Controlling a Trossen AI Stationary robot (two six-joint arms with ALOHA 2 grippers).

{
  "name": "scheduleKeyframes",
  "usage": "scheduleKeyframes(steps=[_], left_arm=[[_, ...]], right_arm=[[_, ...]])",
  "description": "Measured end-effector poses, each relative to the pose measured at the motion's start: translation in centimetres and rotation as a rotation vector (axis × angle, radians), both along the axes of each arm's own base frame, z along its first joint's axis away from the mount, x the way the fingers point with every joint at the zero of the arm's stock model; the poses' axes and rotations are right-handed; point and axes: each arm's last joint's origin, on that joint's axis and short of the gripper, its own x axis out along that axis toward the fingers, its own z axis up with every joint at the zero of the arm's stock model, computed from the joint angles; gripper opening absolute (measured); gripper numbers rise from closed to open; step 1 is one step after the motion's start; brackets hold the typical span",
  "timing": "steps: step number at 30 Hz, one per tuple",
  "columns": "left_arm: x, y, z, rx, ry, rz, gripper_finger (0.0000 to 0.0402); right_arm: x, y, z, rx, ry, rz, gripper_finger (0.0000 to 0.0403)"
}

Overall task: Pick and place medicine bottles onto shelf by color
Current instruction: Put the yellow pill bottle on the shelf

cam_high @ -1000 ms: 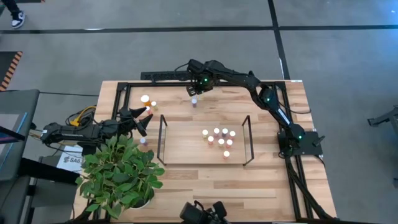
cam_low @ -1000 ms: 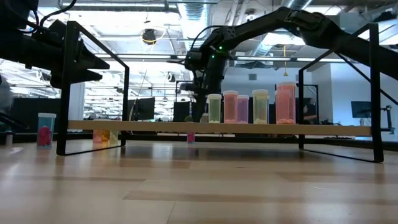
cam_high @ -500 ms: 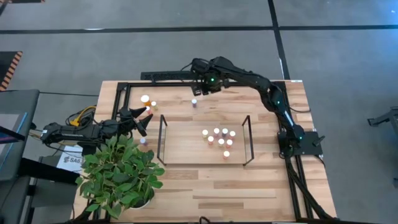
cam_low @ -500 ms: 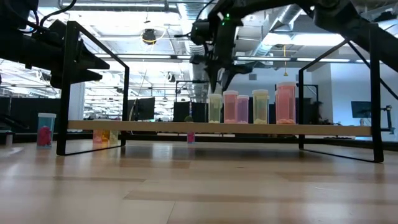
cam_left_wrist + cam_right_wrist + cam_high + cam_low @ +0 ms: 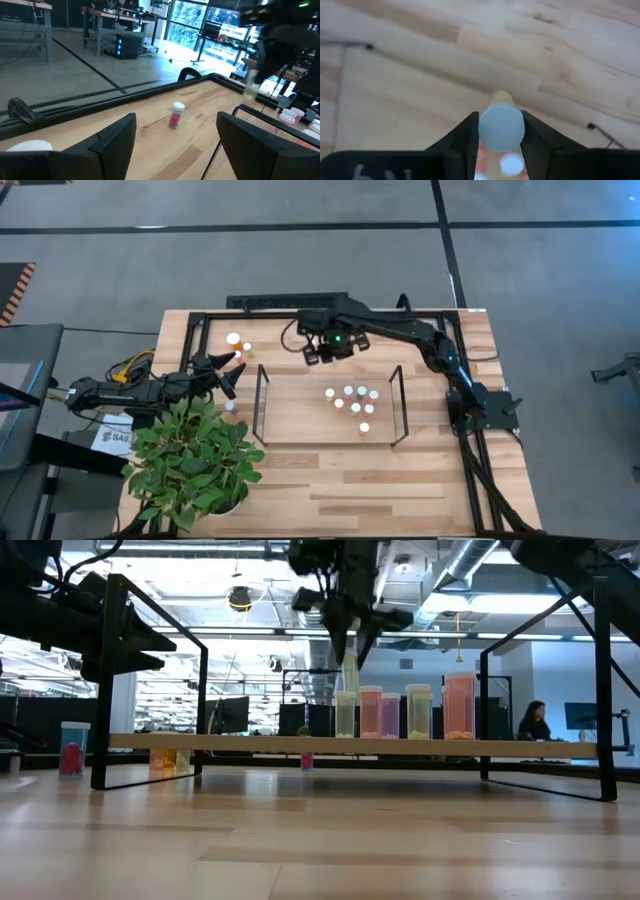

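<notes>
My right gripper (image 5: 320, 352) hangs above the table between its far edge and the shelf (image 5: 300, 418), shut on a pale yellowish bottle with a white cap (image 5: 350, 675). Several bottles (image 5: 352, 406) stand upright on the shelf board (image 5: 250, 743). A small red-filled bottle (image 5: 174, 116) stands on the table near the held one. Two orange bottles (image 5: 233, 338) stand at the far left, and another small bottle (image 5: 230, 406) stands by the shelf's left end. My left gripper (image 5: 236, 368) waits open at the table's left. My right gripper pinches the bottle at its top between the two fingers (image 5: 470, 131), which stand on either side of the white cap (image 5: 501, 127). The fingers come from above, pointing down. The bottle's body (image 5: 350, 678) hangs roughly upright below them, lifted clear of the table.
A potted plant (image 5: 195, 455) fills the near left corner. A black frame (image 5: 195, 320) runs round the table top. The shelf's wire ends (image 5: 262, 400) (image 5: 397, 402) stand up on either side of the board. A person (image 5: 530, 721) is in the room beyond.
My right gripper has risen well above the table and gone toward the near edge, toward the shelf's far side. The yellowish bottle hangs clear in its fingers now. The red-filled bottle has stayed on the table.
</notes>
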Motion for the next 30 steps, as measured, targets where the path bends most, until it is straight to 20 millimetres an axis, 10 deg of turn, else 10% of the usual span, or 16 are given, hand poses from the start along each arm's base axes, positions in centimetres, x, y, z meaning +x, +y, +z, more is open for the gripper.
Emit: scheduleKeyframes(steps=[11,20,30], left_arm=[[0.0,0.0,0.0,0.0,0.0,0.0,0.0265],[0.0,0.0,0.0,0.0,0.0,0.0,0.0265],[0.0,0.0,0.0,0.0,0.0,0.0,0.0265]], right_arm=[[-1.6,8.8,4.6,-0.024,-0.11,0.089,0.0136],[-2.2,17.4,3.5,-0.034,-0.077,0.163,0.0135],[-2.2,21.4,0.4,-0.052,-0.063,0.129,0.0135]])
